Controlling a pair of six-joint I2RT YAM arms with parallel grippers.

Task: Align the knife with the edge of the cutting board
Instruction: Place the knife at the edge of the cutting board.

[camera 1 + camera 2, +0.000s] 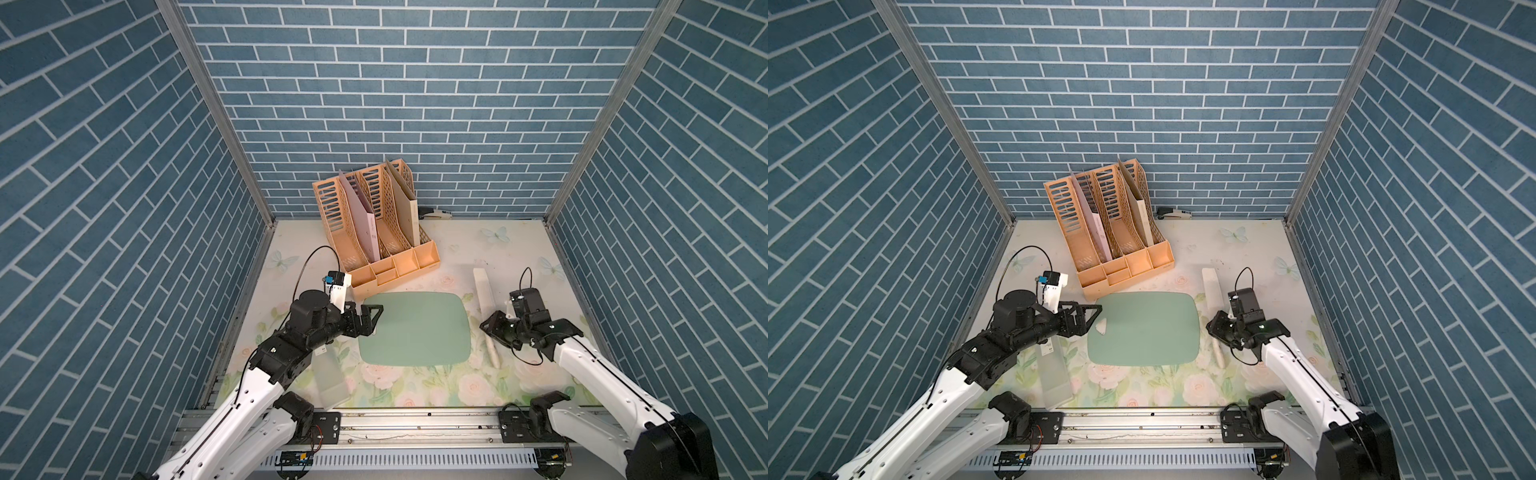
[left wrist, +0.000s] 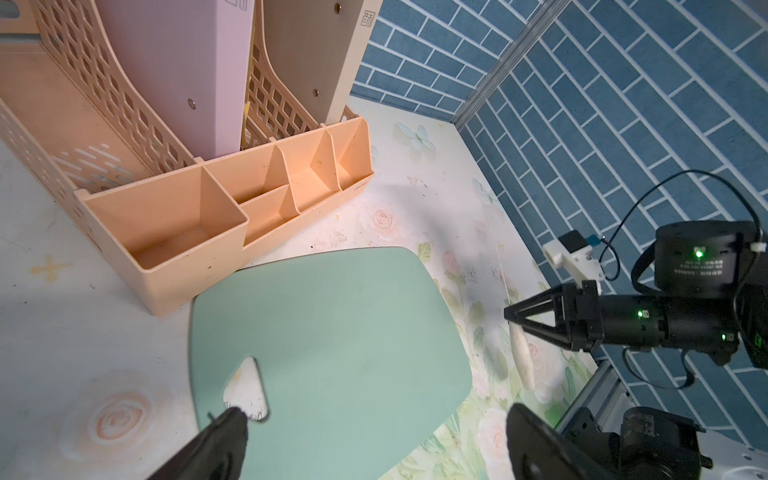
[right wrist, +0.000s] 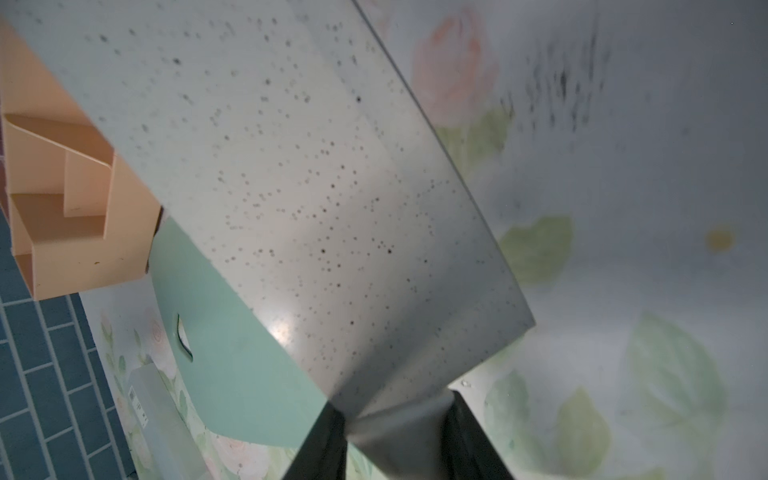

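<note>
**Knife pinched beside the board**

The right end effector (image 1: 487, 327) pinches the knife (image 1: 482, 291) where the blade meets the handle. The blade reaches out on its far side and the handle (image 1: 493, 353) on its near side. The cutting board (image 1: 415, 328) lies just ahead of its tips, short edge roughly parallel to the knife. The left end effector (image 1: 376, 321), jaws spread wide and holding nothing, sits over the board's opposite edge by the triangular hole (image 2: 247, 390).

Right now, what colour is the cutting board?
The cutting board is pale mint green, clearest in the left wrist view.
</note>
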